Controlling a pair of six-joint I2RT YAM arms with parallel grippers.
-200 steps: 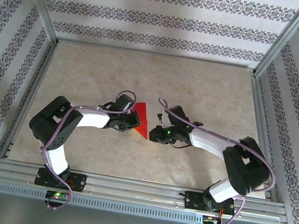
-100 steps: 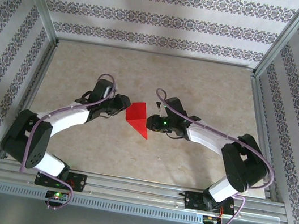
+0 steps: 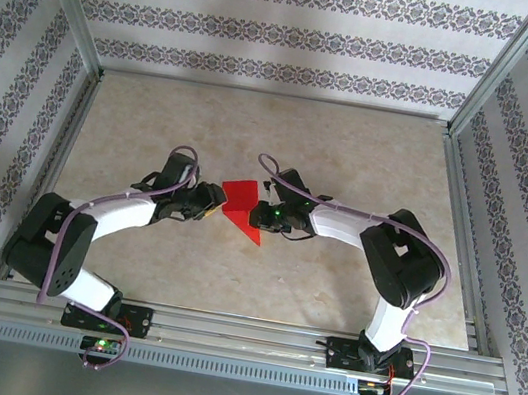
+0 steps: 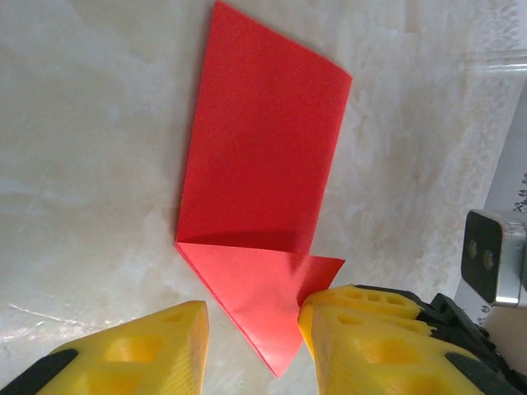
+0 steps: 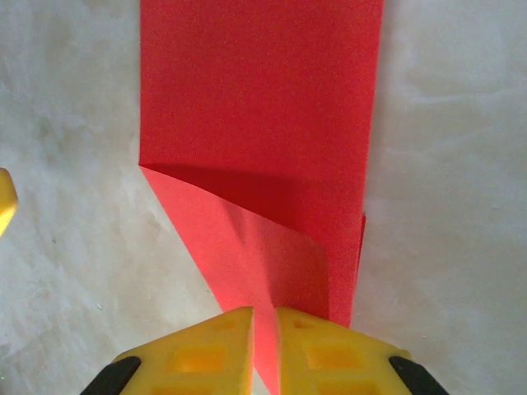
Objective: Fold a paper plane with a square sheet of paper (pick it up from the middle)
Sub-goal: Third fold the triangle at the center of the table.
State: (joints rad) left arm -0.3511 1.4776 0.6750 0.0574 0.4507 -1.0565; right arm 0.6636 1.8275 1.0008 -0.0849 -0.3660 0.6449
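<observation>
At mid-table (image 3: 371,165) lay the part-folded square sheet of paper (image 3: 240,197), the right gripper (image 5: 264,341) nipping its folded flap and the left gripper (image 4: 252,325) parted beside the sheet's left edge; that flap probably wanted aligning squarely before creasing.

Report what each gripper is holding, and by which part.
The right gripper pinches the red paper by the near edge of its folded-over flap. The left gripper stands open by the paper's left edge and holds nothing.
</observation>
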